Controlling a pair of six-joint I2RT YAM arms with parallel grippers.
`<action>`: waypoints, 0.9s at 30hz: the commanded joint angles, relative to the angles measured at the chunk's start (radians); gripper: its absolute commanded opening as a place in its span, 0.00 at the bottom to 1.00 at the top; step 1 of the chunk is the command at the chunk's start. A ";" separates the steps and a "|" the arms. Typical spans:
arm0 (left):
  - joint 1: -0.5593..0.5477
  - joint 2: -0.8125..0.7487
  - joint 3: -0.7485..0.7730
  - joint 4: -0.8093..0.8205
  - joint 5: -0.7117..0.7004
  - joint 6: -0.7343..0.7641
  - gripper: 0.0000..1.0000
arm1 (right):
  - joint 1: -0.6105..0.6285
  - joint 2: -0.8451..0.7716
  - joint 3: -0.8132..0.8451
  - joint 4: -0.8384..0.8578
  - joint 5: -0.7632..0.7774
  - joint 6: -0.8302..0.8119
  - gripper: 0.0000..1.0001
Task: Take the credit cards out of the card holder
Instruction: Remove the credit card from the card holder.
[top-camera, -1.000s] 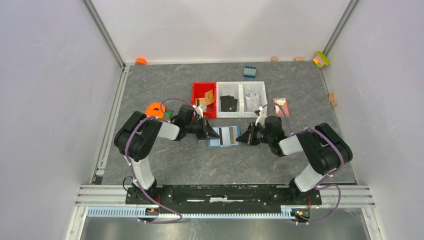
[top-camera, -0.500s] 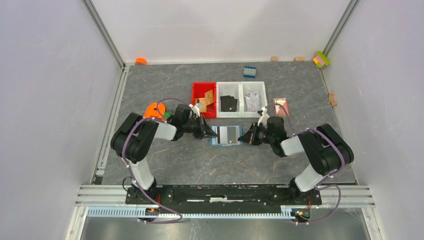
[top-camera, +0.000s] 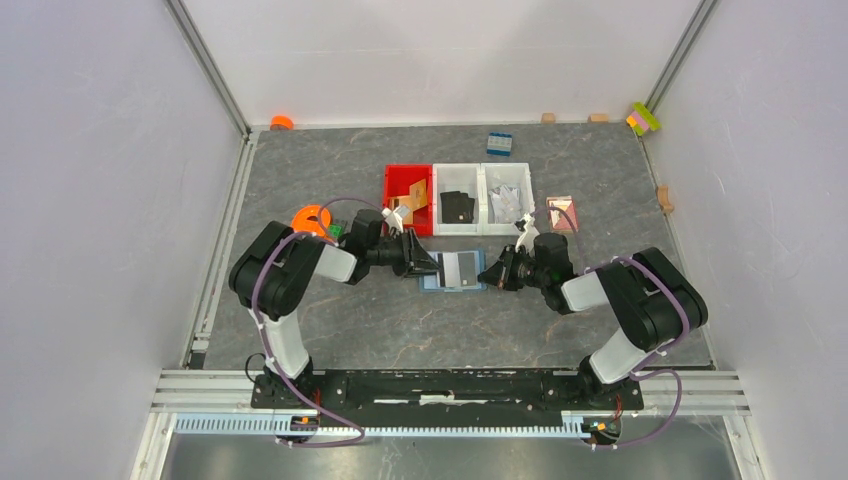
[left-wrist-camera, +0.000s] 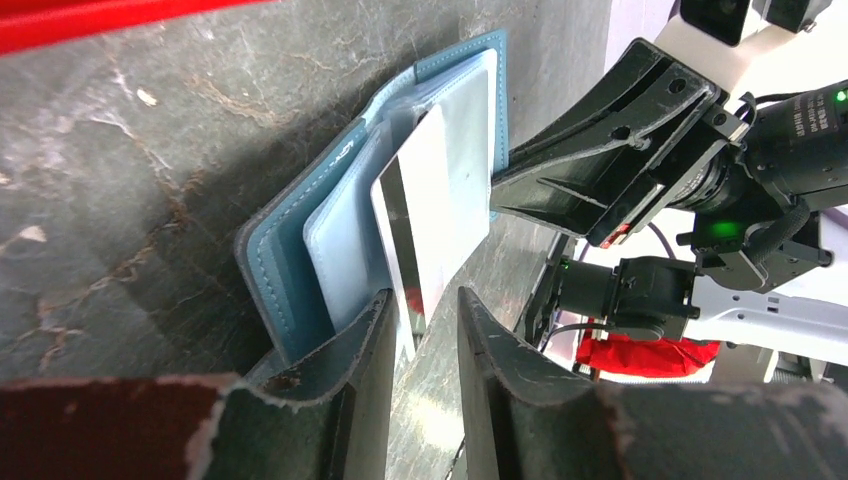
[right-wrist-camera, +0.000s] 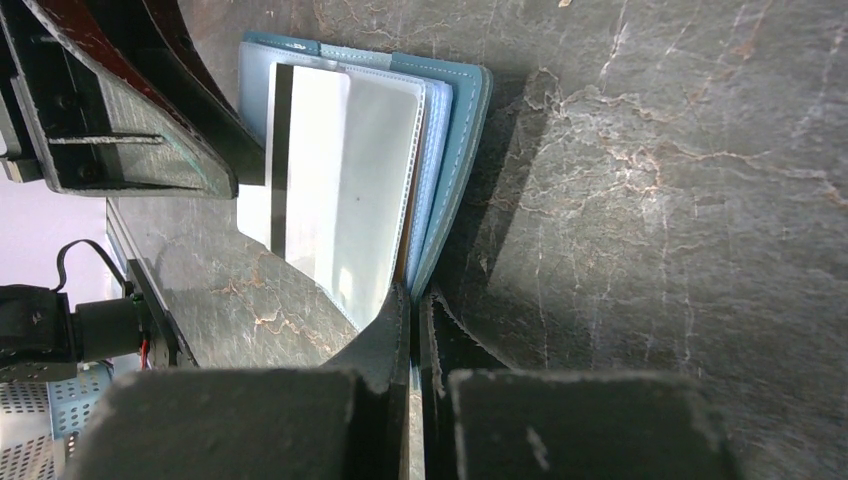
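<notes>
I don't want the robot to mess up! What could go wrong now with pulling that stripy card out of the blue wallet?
1. The left gripper has its fingers apart around the card's end. If it pulls before closing, the card may stay in the wallet.
2. The shut right gripper pinches only the wallet's edge, so the wallet might slide or lift along with the card.

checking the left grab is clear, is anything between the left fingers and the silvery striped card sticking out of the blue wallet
Nothing visible does. The silvery-grey card with the dark stripe pokes out of the steel-blue folding card holder, its end in the gap between the open left fingers.
</notes>
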 joint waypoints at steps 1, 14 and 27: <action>-0.028 0.032 0.025 0.058 0.045 -0.041 0.36 | 0.012 -0.004 -0.001 0.010 0.010 -0.016 0.00; -0.030 0.037 0.034 0.040 0.025 -0.029 0.17 | 0.020 -0.035 -0.012 0.000 0.034 -0.020 0.20; -0.030 0.040 0.036 0.044 0.030 -0.031 0.02 | 0.016 -0.077 -0.093 0.206 -0.019 0.053 0.42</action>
